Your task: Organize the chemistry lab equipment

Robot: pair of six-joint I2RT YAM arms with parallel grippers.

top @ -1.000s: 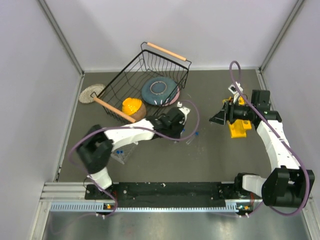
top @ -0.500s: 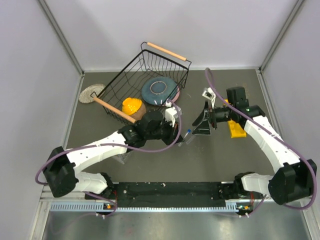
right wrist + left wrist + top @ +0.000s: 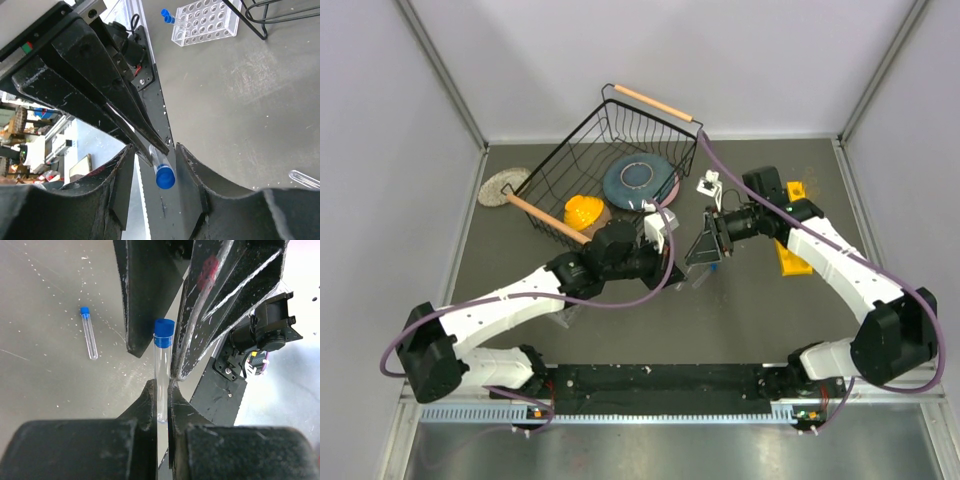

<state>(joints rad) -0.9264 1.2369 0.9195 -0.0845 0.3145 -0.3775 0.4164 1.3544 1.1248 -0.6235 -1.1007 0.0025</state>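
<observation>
My left gripper (image 3: 161, 386) is shut on the lower end of a clear tube (image 3: 161, 365) with a blue cap (image 3: 163, 332), held off the table. My right gripper (image 3: 154, 148) is open, and its fingers (image 3: 192, 175) stand on either side of the capped end (image 3: 165, 179) without touching it. In the top view the two grippers meet at mid-table, left (image 3: 675, 245) and right (image 3: 704, 247). A second capped tube (image 3: 89, 335) lies on the table. The clear rack (image 3: 205, 20) holds blue-capped tubes (image 3: 167, 16). The yellow rack (image 3: 792, 255) is partly behind the right arm.
The black wire basket (image 3: 610, 150) with the blue plate (image 3: 640, 182) and orange bowl (image 3: 584, 212) stands just behind the left gripper. A round mat (image 3: 503, 186) lies at the left. The second capped tube (image 3: 306, 178) lies on the table near the right gripper.
My right gripper has swung left from the yellow rack to the left gripper and now straddles the tube's cap. The left arm has drawn back a little with the tube.
</observation>
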